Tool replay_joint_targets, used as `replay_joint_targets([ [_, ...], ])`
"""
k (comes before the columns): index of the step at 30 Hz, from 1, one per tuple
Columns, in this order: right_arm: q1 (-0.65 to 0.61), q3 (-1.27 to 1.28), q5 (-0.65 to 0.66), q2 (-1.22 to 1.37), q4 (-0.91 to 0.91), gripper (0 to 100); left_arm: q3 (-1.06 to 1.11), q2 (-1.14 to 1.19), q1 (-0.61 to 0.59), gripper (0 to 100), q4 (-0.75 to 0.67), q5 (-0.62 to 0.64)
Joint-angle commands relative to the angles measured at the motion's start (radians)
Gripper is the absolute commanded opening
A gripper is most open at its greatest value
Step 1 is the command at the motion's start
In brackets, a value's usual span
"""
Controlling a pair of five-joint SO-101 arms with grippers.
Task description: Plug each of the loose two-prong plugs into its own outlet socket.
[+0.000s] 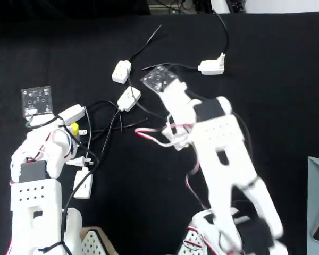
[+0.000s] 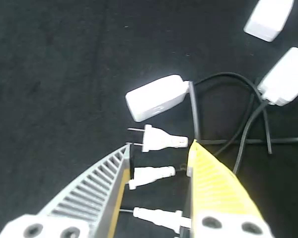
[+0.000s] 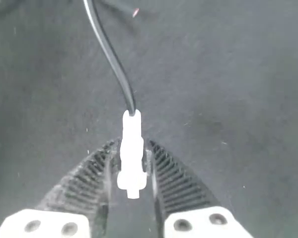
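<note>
Black table [image 3: 228, 74] — right hand [image 3: 131, 147] clamps plug [image 3: 130, 156].

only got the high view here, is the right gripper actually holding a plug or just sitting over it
Observer: Holding it. The right gripper is shut on a white plug, its black cord trailing ahead.
Operator: and the left one
Observer: The left gripper is open, with a loose plug lying between its fingers.
Operator: socket close?
Observer: A white socket block lies just past them, another plug in between.
</note>
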Motion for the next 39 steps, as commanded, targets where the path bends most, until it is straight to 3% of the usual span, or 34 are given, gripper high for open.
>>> replay_joint_targets([
  [1,0.012,0.076,-0.152,-0.200,-0.097,1.1,-0.047,-0.020,0.061,19,-0.018,0.008],
  [6,-0.043,0.237,-0.416,-0.344,-0.249,1.1,-0.081,-0.020,0.173,19,-0.020,0.012],
  [13,-0.178,0.473,-0.422,-0.622,-0.497,1.1,-0.162,-0.020,0.242,19,-0.020,0.180],
  [23,-0.334,0.740,-0.420,-0.866,-0.812,1.1,-0.170,-0.020,0.236,19,-0.020,0.186],
  [31,-0.416,0.779,-0.420,-0.868,-0.841,1.1,-0.174,-0.020,0.277,19,-0.020,0.175],
  [34,-0.417,0.782,-0.420,-0.866,-0.835,1.1,-0.179,-0.026,0.318,19,-0.020,0.110],
  [39,-0.431,0.780,-0.411,-0.866,-0.789,1.1,-0.142,-0.169,0.386,19,-0.018,0.064],
])
